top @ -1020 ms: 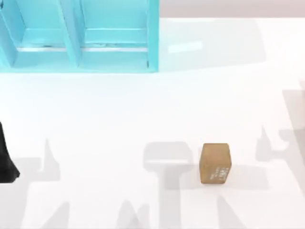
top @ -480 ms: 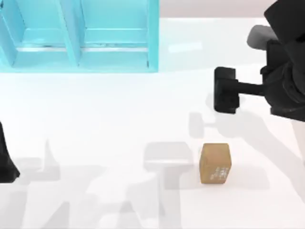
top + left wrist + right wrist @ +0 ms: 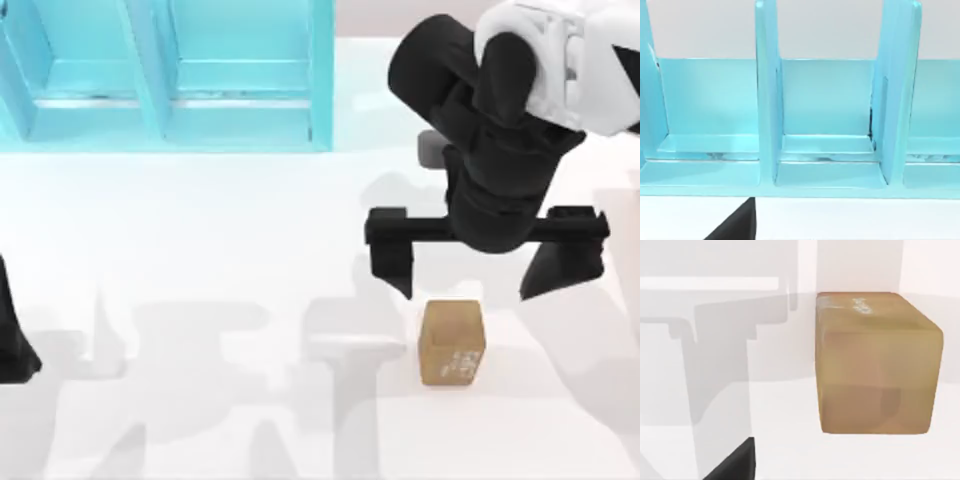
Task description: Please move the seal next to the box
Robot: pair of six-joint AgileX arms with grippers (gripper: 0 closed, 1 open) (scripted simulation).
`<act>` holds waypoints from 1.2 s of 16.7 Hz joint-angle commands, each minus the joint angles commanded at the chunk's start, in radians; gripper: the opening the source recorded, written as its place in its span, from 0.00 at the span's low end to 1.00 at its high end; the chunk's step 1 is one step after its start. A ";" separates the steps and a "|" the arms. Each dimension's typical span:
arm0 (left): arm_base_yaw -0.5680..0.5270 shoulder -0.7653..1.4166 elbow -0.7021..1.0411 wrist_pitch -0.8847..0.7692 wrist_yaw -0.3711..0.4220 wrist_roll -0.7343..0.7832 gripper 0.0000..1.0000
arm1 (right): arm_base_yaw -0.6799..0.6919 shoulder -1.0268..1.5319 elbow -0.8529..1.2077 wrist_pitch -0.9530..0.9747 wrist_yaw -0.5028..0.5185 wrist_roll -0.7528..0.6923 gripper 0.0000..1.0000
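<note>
The seal (image 3: 452,342) is a small tan-brown block with rounded edges, standing upright on the white surface (image 3: 200,250), with white markings on its near face; in the right wrist view it (image 3: 877,365) shows as a plain rounded cuboid with faint pale marks along one top edge. It stands just in front of the right gripper (image 3: 485,272), roughly midway between the two black fingers (image 3: 392,262), which are spread wide apart, much wider than the block, and touch nothing. Half a second ago this gripper was farther back and toward the right edge; it has since swung in over the surface above the seal, which has not moved. The turquoise box (image 3: 165,75) sits well away to the gripper's far left, with bare surface between. The left arm (image 3: 12,335) is parked at the left edge.
</note>
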 joint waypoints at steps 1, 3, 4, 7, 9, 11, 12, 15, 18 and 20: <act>0.000 0.000 0.000 0.000 0.000 0.000 1.00 | -0.002 0.011 0.009 -0.009 -0.001 0.001 1.00; 0.000 0.000 0.000 0.000 0.000 0.000 1.00 | -0.002 0.011 0.010 -0.009 -0.002 0.001 1.00; 0.000 0.000 0.000 0.000 0.000 0.000 1.00 | -0.002 0.011 0.010 -0.009 -0.002 0.001 1.00; 0.000 0.000 0.000 0.000 0.000 0.000 1.00 | -0.001 0.014 -0.008 0.009 -0.001 0.001 1.00; 0.000 0.000 0.000 0.000 0.000 0.000 1.00 | -0.002 0.028 -0.051 0.065 -0.001 0.002 1.00; 0.000 0.000 0.000 0.000 0.000 0.000 1.00 | -0.001 0.053 -0.112 0.156 -0.001 0.003 1.00; 0.000 0.000 0.000 0.000 0.000 0.000 1.00 | 0.000 0.067 -0.146 0.206 -0.001 0.004 1.00; 0.000 0.000 0.000 0.000 0.000 0.000 1.00 | 0.002 0.102 -0.233 0.330 -0.001 0.006 1.00; 0.000 0.000 0.000 0.000 0.000 0.000 1.00 | 0.002 0.113 -0.262 0.364 -0.001 0.007 1.00; 0.000 0.000 0.000 0.000 0.000 0.000 1.00 | 0.002 0.113 -0.262 0.364 -0.001 0.007 1.00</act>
